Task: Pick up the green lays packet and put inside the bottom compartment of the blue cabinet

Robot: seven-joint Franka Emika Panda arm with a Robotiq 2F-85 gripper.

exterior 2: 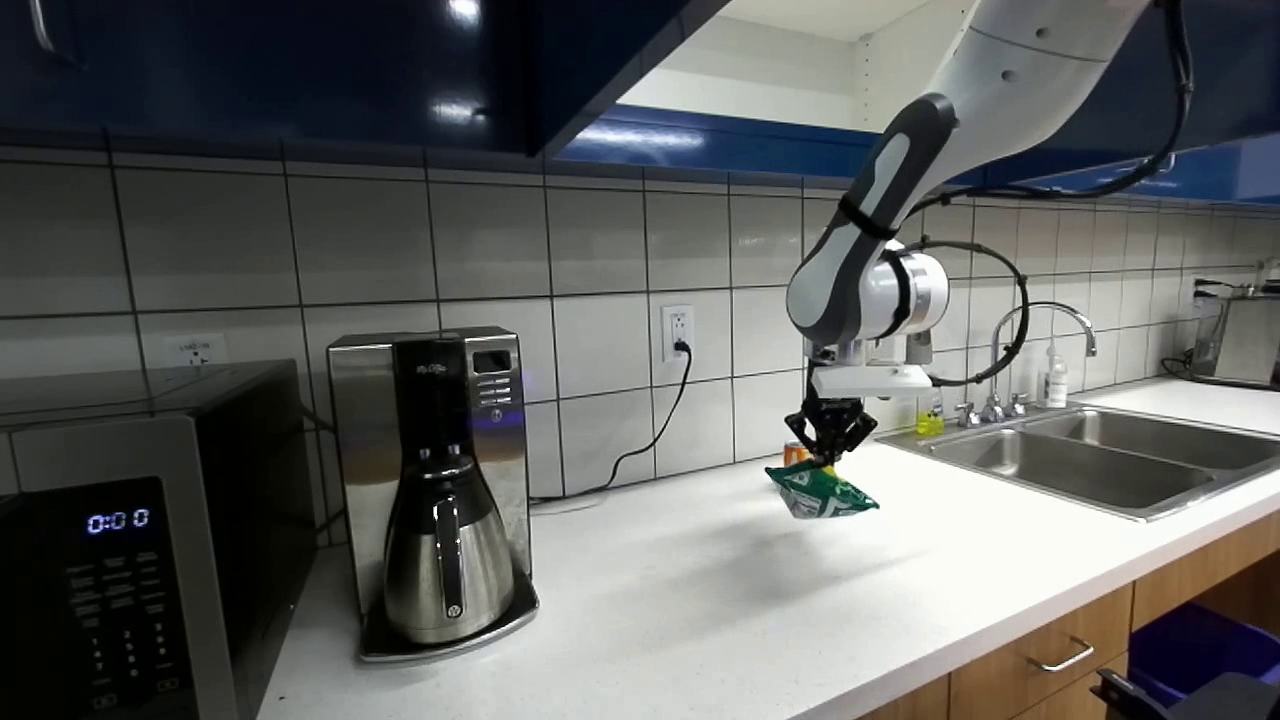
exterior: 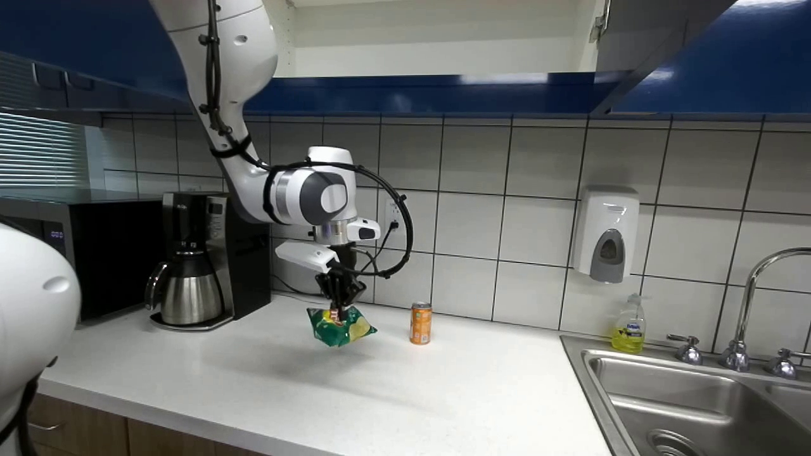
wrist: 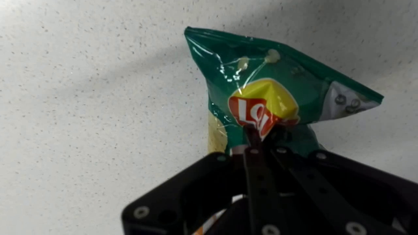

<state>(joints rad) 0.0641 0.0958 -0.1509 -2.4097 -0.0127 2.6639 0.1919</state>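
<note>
White tiled wall, pale countertop

The counter is white with small dark specks. On it stand 1 microwave, 1 coffee maker near it, and 1 orange can, upright and well apart from both. Into the same surface is set 1 steel sink with 2 basins, and beyond it stands 1 metallic appliance, too small to identify.

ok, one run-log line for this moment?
gripper: shut on green Lays packet | packet: held above counter | blue cabinet: open, packet not yet inside
</note>
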